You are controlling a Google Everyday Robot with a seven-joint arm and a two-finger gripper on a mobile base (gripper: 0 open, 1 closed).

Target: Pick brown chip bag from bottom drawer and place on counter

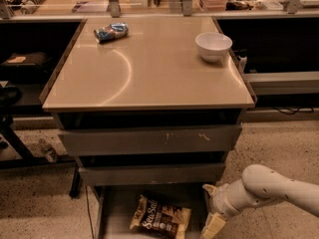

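Note:
The brown chip bag [160, 218] lies flat on the grey floor of the open bottom drawer [115, 209], at the bottom of the view. My gripper [211, 226] hangs at the end of the white arm [269, 189], low at the drawer's right side, just right of the bag and apart from it. One pale finger points down and runs off the bottom edge. The beige counter [149, 68] tops the grey cabinet above.
A white bowl [213, 46] stands at the counter's back right. A small blue-and-silver drink can [110, 32] lies at its back left. Two closed grey drawer fronts [149, 140] sit above the open drawer. Dark shelving flanks the cabinet on both sides.

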